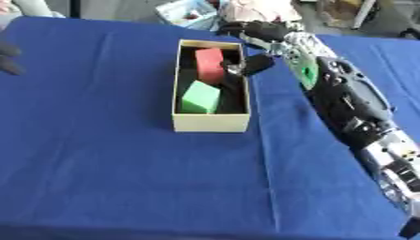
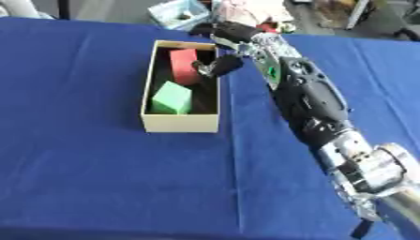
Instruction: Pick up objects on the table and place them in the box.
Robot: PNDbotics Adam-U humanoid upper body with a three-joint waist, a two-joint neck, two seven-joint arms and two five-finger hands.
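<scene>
A cream box with a dark inside stands on the blue table at centre. In it lie a red block at the far end and a green block nearer the front. My right arm reaches in from the lower right, and my right hand hovers at the box's far right corner. It is open, with its thumb pointing over the right rim beside the red block and nothing held. My left hand shows as a dark shape at the left edge, away from the box.
The blue cloth covers the whole table, with wide bare areas left of and in front of the box. Beyond the far edge lie a light blue object and other clutter.
</scene>
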